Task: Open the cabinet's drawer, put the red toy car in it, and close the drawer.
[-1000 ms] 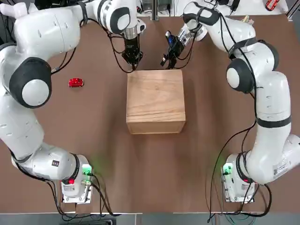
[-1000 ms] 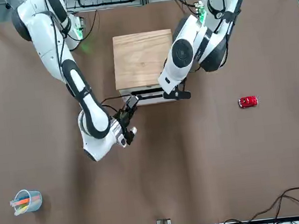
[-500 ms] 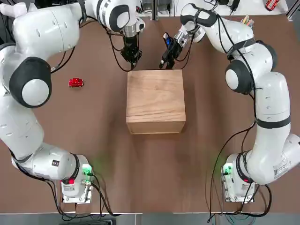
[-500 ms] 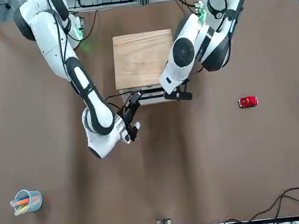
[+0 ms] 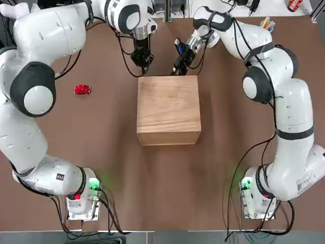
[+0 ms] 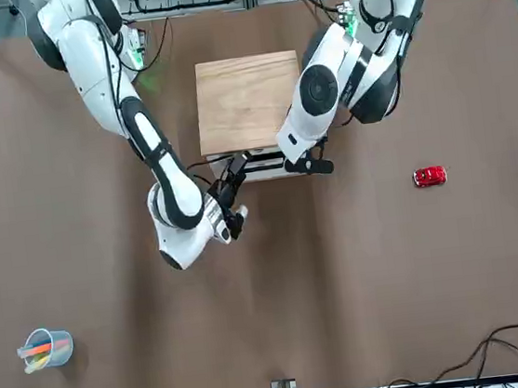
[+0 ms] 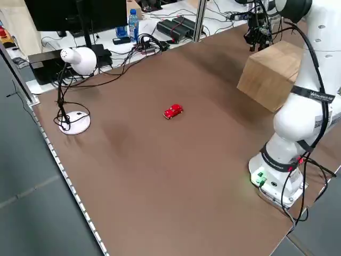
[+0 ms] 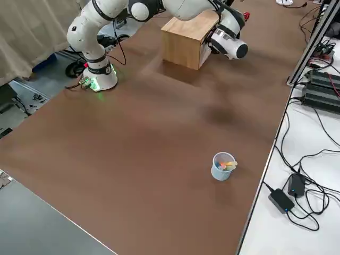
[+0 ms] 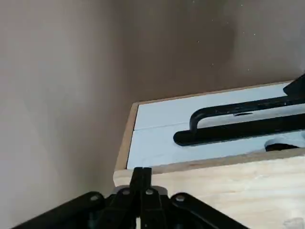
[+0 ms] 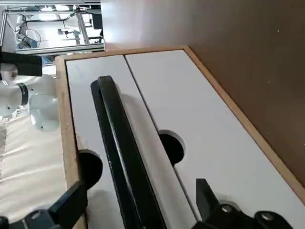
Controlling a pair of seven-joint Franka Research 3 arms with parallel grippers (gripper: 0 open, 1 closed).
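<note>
Right claw (image 5: 176, 65) fingers apart, hanging at the cabinet's far face with the dark handle (image 10: 119, 157) lined up between its fingers (image 10: 71, 205), not clamped on it yet as far as the wrist view shows. Left claw (image 5: 142, 63) fingers pressed together, holding nothing, tip sitting at the top edge of the cabinet (image 5: 168, 109) near its far-left corner; looks like it is bracing the box, though actual contact is hard to confirm.

Drawer (image 10: 157, 124) front appears flush with the cabinet frame in both wrist views, so it reads as still shut. Overhead, nothing sticks out beyond the box outline.

Red toy car (image 5: 82, 90) sits alone on the table (image 5: 162, 183), well apart from the cabinet on the robot's left side, untouched.

Progress: very early. Nothing of the task is done. Left to do: grip the handle and pull the drawer out, fetch the car, drop it in, push the drawer shut.

Off to the side: a blue cup with pens (image 6: 45, 349), not involved.
</note>
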